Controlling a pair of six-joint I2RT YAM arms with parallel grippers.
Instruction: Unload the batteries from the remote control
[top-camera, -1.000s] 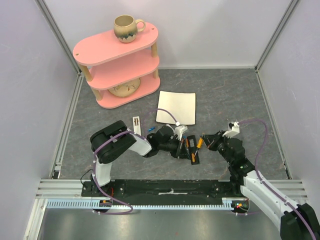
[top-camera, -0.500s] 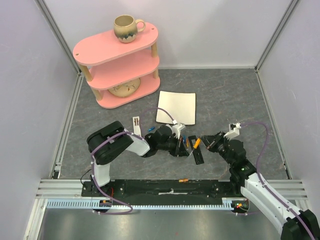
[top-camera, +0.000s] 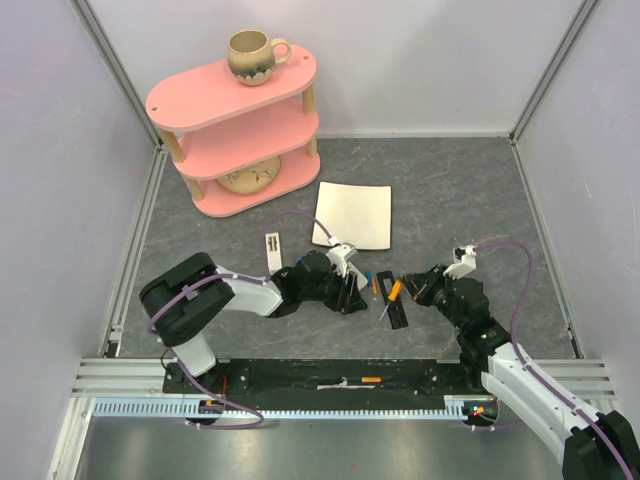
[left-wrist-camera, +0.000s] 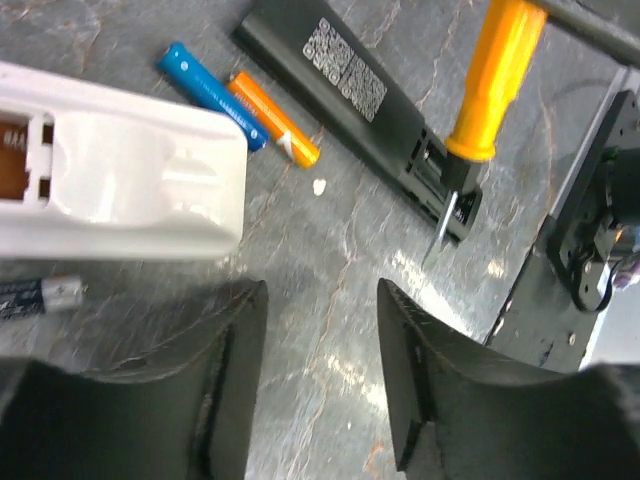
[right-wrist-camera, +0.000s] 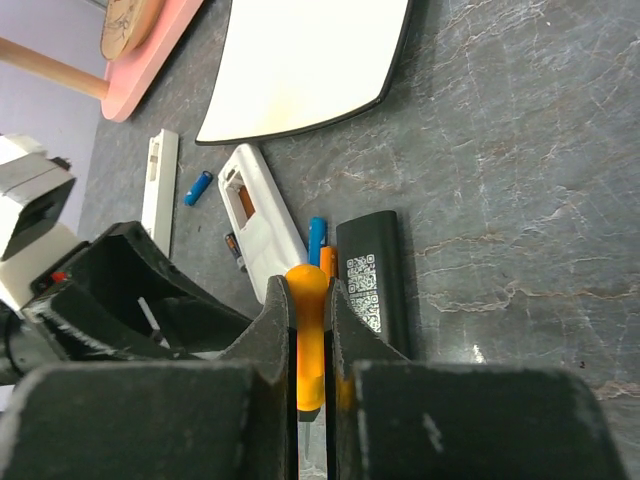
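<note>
A black remote control (left-wrist-camera: 360, 110) (top-camera: 394, 304) lies back-up, its battery bay at the near end. Beside it lie a blue battery (left-wrist-camera: 210, 95) (right-wrist-camera: 316, 235) and an orange battery (left-wrist-camera: 275, 133), loose on the mat. A white remote control (left-wrist-camera: 120, 180) (right-wrist-camera: 260, 220) lies next to them with its bay uncovered, a dark battery (left-wrist-camera: 40, 295) beside it. Another blue battery (right-wrist-camera: 198, 187) rests farther left, and an orange battery (top-camera: 371, 380) sits on the near rail. My left gripper (left-wrist-camera: 320, 300) (top-camera: 352, 296) is open over bare mat. My right gripper (right-wrist-camera: 311, 300) (top-camera: 406, 290) is shut on the orange-handled screwdriver (left-wrist-camera: 495, 80), tip at the black remote's bay.
A second white remote lies left of the others. A white sheet (top-camera: 352, 215) lies behind them. A pink three-tier shelf (top-camera: 200, 95) stands at the back left with a mug (top-camera: 250, 55) on top and a wooden disc (top-camera: 250, 178) on its bottom tier.
My left gripper has opened and drawn back to the left. An orange battery has left the black remote and rolled to the near rail. The right gripper keeps hold of the screwdriver.
</note>
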